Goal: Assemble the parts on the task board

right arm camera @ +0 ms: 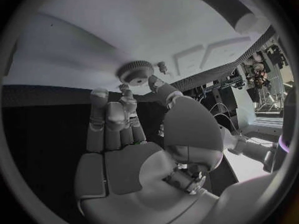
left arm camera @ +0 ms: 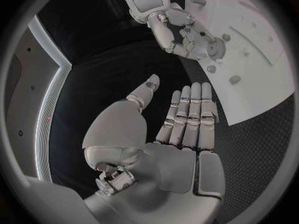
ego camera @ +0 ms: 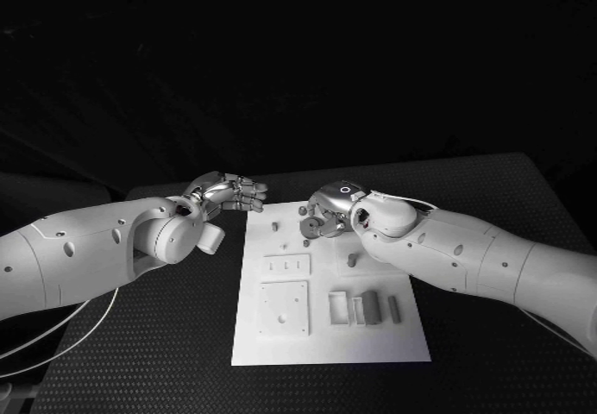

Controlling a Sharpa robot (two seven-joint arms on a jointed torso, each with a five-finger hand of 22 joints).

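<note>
**Right hand works a gear at the board's far end, left hand waits**

From the head view I see the board (ego camera: 331,345) lying flat in the middle of the table (ego camera: 498,185), long side running away from me. My right hand (ego camera: 329,213) is over its far end, fingers bent down onto the surface, and I judge that is where the current part goes. My left hand (ego camera: 229,191) sits just off the board's far left corner, over bare table, near the right hand but not touching it. I read that as standing by, kept out of the way. Nearer me on the board lie a block (ego camera: 368,305) among shallow recesses, untouched, so much of the assembly looks undone.

In the left wrist view, my left hand (left arm camera: 181,129) shows flat fingers laid side by side, thumb apart, nothing in the palm: released. Beyond it the right hand (left arm camera: 181,35) curls over a gear (left arm camera: 215,49) on the board (left arm camera: 261,89), with small pegs (left arm camera: 234,79) standing nearby.

In the right wrist view, the gear (right arm camera: 136,72) lies flat on the board (right arm camera: 124,25), and my fingertips (right arm camera: 126,92) reach its toothed rim, thumb alongside. I think they are pinching it to seat or turn it, but I cannot tell whether the grasp is really closed.
</note>
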